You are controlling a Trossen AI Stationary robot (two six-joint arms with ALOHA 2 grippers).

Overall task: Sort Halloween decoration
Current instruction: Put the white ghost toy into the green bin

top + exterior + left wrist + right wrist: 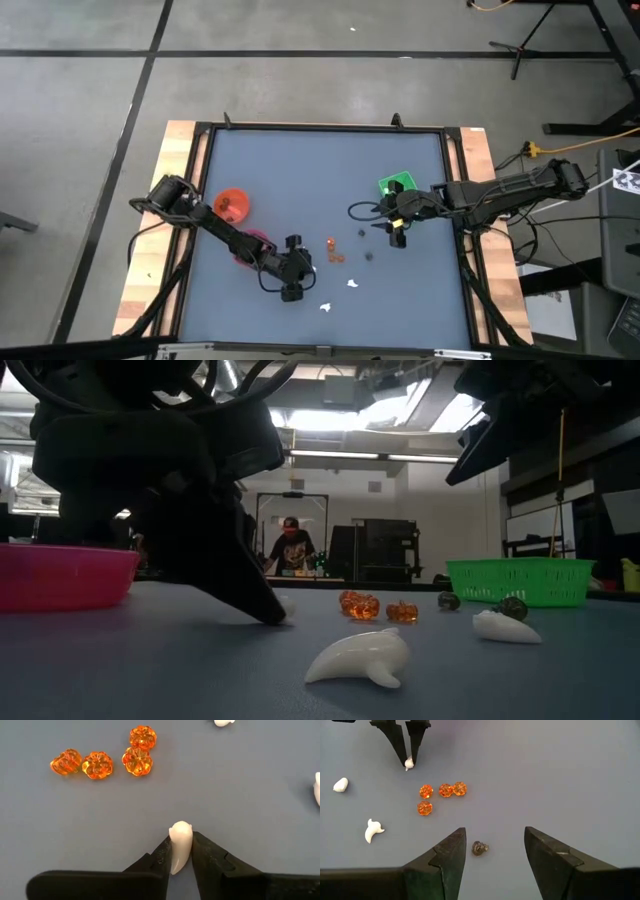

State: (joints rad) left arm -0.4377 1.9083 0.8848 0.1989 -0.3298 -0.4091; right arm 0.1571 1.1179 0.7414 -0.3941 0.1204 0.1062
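On the desk [300, 170] near its middle, the left hand [181, 851] pinches a white ghost piece [180, 845] – tiny, light, hard, likely slippery; best gripped mid-body. The right hand [495, 855] hangs spread above a dark piece [480, 848], near 4 orange pumpkins [442, 795].

— What do I have on screen?
— I see two matte-black jointed arms, black cables looping beside each.
— And the ends?
— My left gripper [181, 854] has slim tapering black fingers; the right gripper [495, 851] has broad, stepped black wedges.
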